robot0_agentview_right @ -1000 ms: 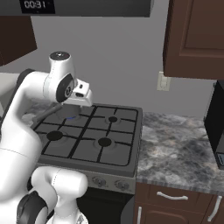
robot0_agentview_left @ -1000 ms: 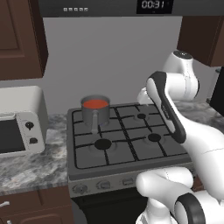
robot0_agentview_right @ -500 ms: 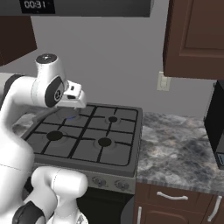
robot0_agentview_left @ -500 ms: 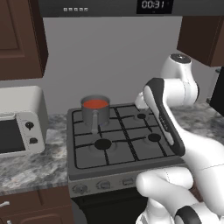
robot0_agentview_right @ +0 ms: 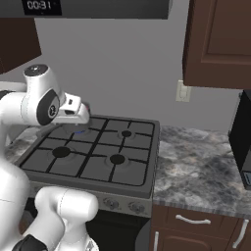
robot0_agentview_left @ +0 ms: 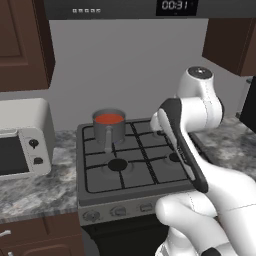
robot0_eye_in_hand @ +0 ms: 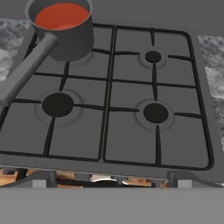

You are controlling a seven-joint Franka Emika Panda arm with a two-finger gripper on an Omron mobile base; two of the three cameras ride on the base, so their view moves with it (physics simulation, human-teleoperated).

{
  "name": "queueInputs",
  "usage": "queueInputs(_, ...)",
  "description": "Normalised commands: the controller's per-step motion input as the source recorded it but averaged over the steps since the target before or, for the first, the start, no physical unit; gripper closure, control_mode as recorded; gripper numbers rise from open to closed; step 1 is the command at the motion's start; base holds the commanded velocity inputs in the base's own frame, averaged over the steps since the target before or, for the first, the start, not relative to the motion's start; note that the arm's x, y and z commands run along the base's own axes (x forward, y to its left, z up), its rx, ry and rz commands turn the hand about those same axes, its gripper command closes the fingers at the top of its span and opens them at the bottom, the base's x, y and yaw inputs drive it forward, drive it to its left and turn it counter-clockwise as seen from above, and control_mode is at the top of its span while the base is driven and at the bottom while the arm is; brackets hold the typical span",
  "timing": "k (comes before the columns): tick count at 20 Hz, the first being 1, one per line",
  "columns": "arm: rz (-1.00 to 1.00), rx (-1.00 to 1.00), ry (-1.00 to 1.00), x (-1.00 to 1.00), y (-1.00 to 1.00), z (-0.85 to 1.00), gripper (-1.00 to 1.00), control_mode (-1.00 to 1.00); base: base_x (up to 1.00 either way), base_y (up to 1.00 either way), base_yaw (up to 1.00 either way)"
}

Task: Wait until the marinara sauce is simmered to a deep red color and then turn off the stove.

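Note:
The marinara sauce (robot0_agentview_left: 109, 119) is a flat orange-red disc inside a grey saucepan (robot0_agentview_left: 108, 132) on the back left burner of the stove (robot0_agentview_left: 131, 167). In the hand view, sauce (robot0_eye_in_hand: 60, 15) and saucepan (robot0_eye_in_hand: 65, 39) sit at the top left, with the long handle (robot0_eye_in_hand: 24, 74) running toward the stove's front. My gripper (robot0_eye_in_hand: 111, 179) hovers above the stove's front edge, open, its fingertips (robot0_eye_in_hand: 41, 179) wide apart with nothing between them. A row of small grey knobs (robot0_agentview_left: 117, 211) lines the stove front. In the right base view my hand (robot0_agentview_right: 73, 112) hangs over the rear left burner and hides the pan.
A white toaster oven (robot0_agentview_left: 20, 145) stands on the counter left of the stove. Marbled counter (robot0_agentview_right: 201, 171) extends to the right toward a dark microwave (robot0_agentview_right: 242, 147). A hood display (robot0_agentview_left: 172, 6) above reads 00:31. Three other burners carry nothing.
My arm has swung a little toward the left side of the stove, carrying the hand with it. The sauce and pan have not moved, and the sauce colour looks the same.

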Motion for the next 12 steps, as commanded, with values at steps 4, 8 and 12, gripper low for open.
queueInputs(4,0.0,-0.04,-0.01,-0.2,0.15,0.0,-1.0,-1.0,0.0,0.0,0.0)
queueInputs(8,0.0,-0.05,-0.01,-0.22,0.16,0.0,-1.0,-1.0,0.0,0.0,0.0)
queueInputs(12,0.0,-0.05,-0.02,-0.23,0.17,0.0,-1.0,-1.0,0.0,0.0,0.0)
